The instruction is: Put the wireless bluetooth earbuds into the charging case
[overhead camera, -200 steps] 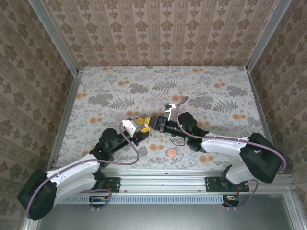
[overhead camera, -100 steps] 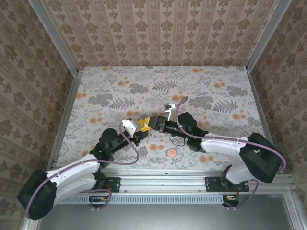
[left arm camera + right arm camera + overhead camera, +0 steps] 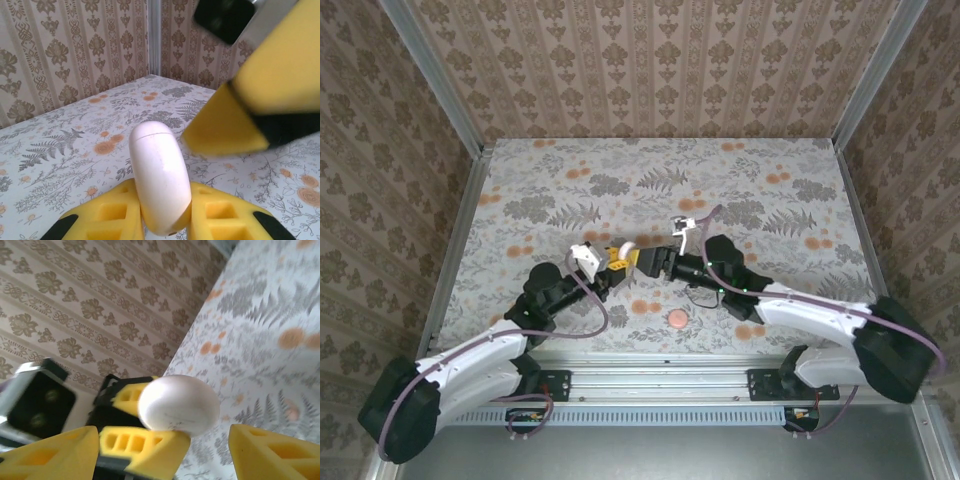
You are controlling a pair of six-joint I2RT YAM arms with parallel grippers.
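The white, rounded charging case point(image 3: 625, 246) stands on edge, lid closed, clamped between the yellow pads of my left gripper point(image 3: 618, 256). In the left wrist view the case point(image 3: 160, 180) rises from between that gripper's point(image 3: 161, 200) two pads. My right gripper point(image 3: 643, 262) is open just to the right of the case, not touching it; one of its fingers point(image 3: 250, 100) hangs at upper right. The right wrist view shows the case point(image 3: 178, 406) in front of my open right gripper point(image 3: 164, 440). A small pinkish blob point(image 3: 291, 413) lies on the table, too blurred to identify as an earbud.
A round pink disc point(image 3: 677, 318) lies on the flowered tabletop point(image 3: 770, 190) near the front edge, between the two arms. Patterned walls enclose the table on three sides, and a metal rail runs along the near edge.
My right gripper has drawn back a little to the right from the left gripper. The white case now shows clearly in the left gripper.
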